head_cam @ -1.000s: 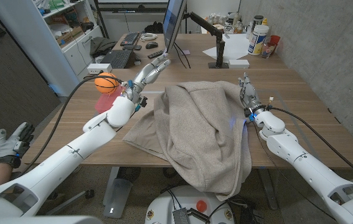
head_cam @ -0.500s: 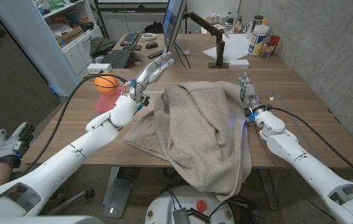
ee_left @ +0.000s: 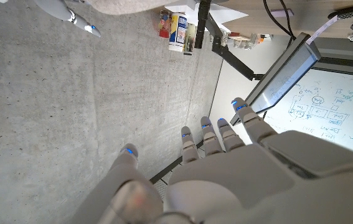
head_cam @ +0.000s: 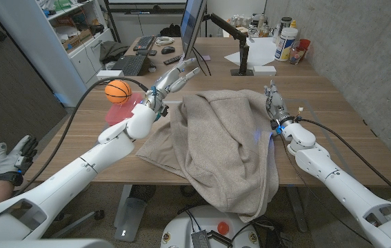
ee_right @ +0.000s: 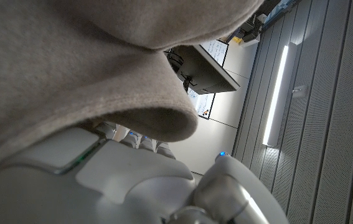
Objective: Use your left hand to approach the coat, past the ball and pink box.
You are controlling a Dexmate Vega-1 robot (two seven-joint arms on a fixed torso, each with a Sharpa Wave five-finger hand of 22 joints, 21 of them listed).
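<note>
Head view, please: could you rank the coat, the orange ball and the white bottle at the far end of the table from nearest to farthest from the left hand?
1. Coat: just to the right of the left hand, its edge closest.
2. Orange ball: to the hand's left, a little farther off.
3. White bottle: far right corner, clearly farthest.

My left hand (head_cam: 169, 84) hangs above the surface (head_cam: 223, 76), its fingers (head_cam: 181, 72) spread, just beside the coat (head_cam: 216, 145). The ball (head_cam: 118, 91) and pink box (head_cam: 121, 111) stand close by my forearm's outer side; the monitor (head_cam: 192, 27) rises ahead.
</note>
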